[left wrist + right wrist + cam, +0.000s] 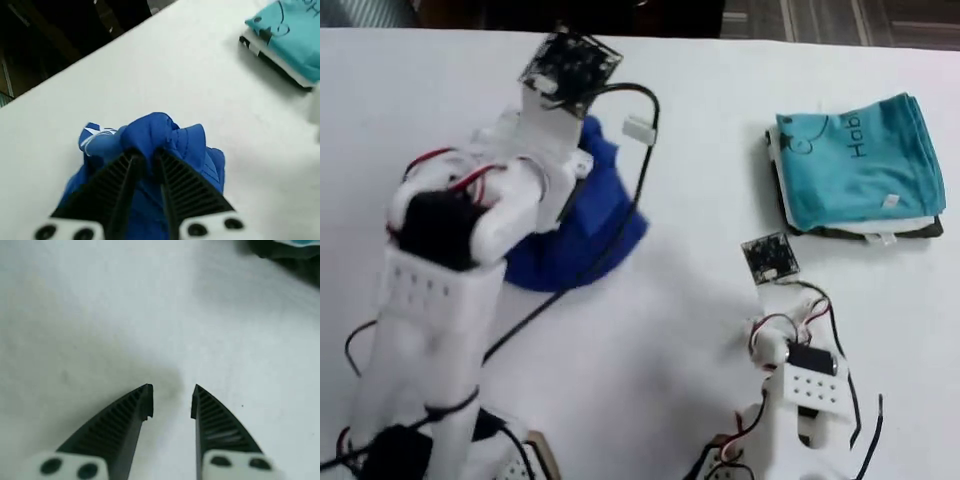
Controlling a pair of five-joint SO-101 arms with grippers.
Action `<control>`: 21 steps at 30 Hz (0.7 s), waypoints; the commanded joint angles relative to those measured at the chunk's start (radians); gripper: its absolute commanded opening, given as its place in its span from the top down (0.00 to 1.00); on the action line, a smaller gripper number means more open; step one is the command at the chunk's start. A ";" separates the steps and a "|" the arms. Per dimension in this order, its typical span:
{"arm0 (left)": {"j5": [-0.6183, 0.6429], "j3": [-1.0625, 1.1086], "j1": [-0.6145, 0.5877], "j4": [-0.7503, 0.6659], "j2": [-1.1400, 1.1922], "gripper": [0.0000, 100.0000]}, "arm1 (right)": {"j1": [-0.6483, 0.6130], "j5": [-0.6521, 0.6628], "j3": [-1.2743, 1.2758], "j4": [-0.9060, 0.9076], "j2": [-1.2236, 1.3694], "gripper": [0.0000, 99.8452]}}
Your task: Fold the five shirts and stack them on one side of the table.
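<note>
A crumpled blue shirt [582,225] lies bunched on the white table [700,150] at centre left. My left gripper [146,157] is shut on a fold of the blue shirt [160,135], pinching the cloth between its black fingers. A stack of folded shirts [857,170] with a teal one on top sits at the right side, and the stack's corner [285,35] is seen in the left wrist view. My right gripper [171,400] stands open just above bare table near the front right, nothing between its fingers.
The table's far edge [720,40] meets a dark floor behind. Black cables [645,150] run from the left arm across the table. The right arm's base [800,400] stands at the front, below the stack.
</note>
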 commanded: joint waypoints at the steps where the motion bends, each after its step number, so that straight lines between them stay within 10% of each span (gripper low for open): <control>1: 0.008 -0.015 0.008 -0.063 -0.071 0.97 | 0.007 -0.003 -0.005 -0.016 -0.030 0.87; 11: 0.003 0.225 -0.103 -0.058 -0.077 0.97 | 0.007 -0.003 -0.005 -0.015 -0.028 0.87; 21: -0.043 0.595 -0.543 -0.109 -0.075 0.97 | 0.007 -0.003 -0.005 -0.018 -0.027 0.87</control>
